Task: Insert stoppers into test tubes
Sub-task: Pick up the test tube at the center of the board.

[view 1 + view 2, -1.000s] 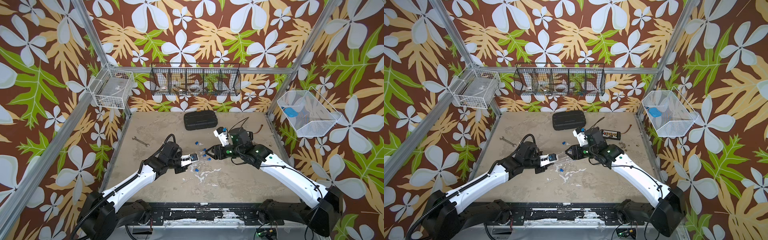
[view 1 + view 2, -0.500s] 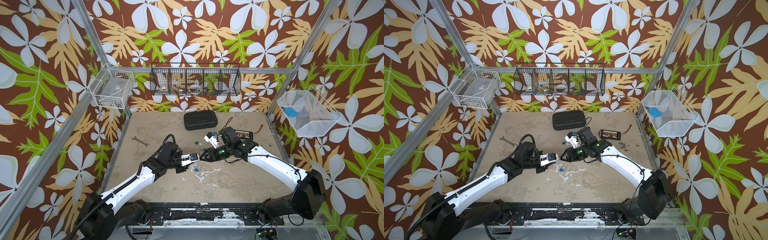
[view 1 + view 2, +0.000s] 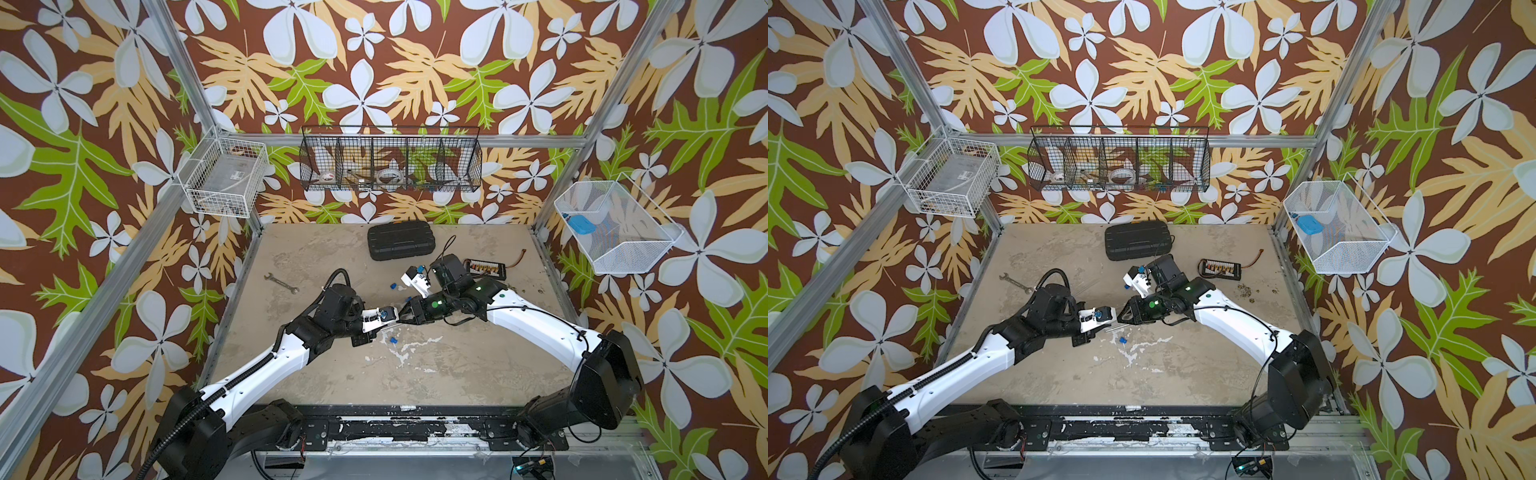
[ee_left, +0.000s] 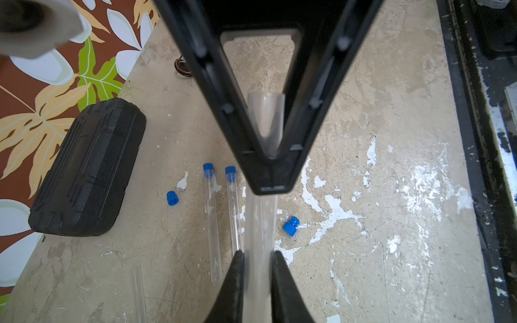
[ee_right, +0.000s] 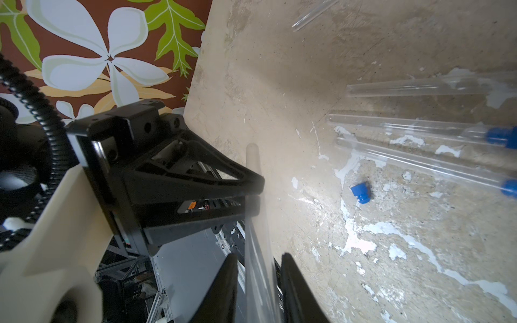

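**Containers.** The white mesh basket [image 3: 627, 257] on the right wall holds a flat blue object [image 3: 581, 224]. The black wire basket [image 3: 461, 166] on the far wall holds white ring-shaped items [image 3: 388, 176] in its compartments. The contents of the white wire basket [image 3: 220, 203] on the left wall are too indistinct to name. The black case [image 3: 401, 241] lies closed at the far side of the table [image 3: 457, 374].

**View differences.** In both top views the left gripper [image 3: 395, 319] and right gripper [image 3: 405, 315] meet tip to tip mid-table, and the tubes barely resolve. The left wrist view shows two stoppered test tubes [image 4: 212, 223] lying side by side just far of the grippers. It also shows two loose stoppers [image 4: 291, 226] on the table, one far of that pair and one near of the grippers.

**Held test tube [image 4: 260, 221].** The left gripper is clamped on it above the table. The right gripper's jaws stand narrowly either side of it, and contact cannot be confirmed. Its long axis runs roughly left–right; the tilt cannot be told. Only the right wrist view shows the rounded closed end, projecting left past the left gripper. The lying pair runs roughly parallel, stoppers to the right.
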Action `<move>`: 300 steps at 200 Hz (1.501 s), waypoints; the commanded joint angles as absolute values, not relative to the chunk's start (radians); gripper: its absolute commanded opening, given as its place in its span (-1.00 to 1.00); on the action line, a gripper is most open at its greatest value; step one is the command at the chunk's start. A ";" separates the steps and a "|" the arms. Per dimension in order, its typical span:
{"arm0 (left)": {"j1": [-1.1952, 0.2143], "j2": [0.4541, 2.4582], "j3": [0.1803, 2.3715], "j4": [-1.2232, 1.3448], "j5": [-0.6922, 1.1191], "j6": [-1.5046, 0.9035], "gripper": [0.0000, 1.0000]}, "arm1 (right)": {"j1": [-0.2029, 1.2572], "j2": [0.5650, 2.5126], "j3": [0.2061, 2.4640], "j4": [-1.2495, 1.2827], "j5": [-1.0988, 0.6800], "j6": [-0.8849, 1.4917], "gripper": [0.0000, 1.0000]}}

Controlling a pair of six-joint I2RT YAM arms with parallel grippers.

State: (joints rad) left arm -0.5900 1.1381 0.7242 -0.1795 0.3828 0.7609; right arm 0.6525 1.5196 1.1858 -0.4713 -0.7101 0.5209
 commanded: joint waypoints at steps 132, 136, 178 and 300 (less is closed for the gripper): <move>-0.591 1.135 0.725 -0.161 0.394 0.764 -0.75 | 0.653 1.522 1.172 -0.449 -0.726 0.542 -0.71; -0.590 1.135 0.724 -0.161 0.392 0.764 -0.71 | 0.653 1.523 1.171 -0.449 -0.726 0.544 -0.72; -0.590 1.134 0.703 -0.154 0.368 0.762 -0.45 | 0.652 1.509 1.168 -0.443 -0.757 0.551 -0.75; -0.590 1.127 0.669 -0.143 0.374 0.770 -0.61 | 0.652 1.507 1.155 -0.430 -0.824 0.564 -0.77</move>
State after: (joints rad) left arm -0.5900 1.1267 0.6682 -0.1585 0.3683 0.7612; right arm 0.6506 1.5074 1.1576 -0.4431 -0.7959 0.5518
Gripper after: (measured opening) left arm 0.204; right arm 0.138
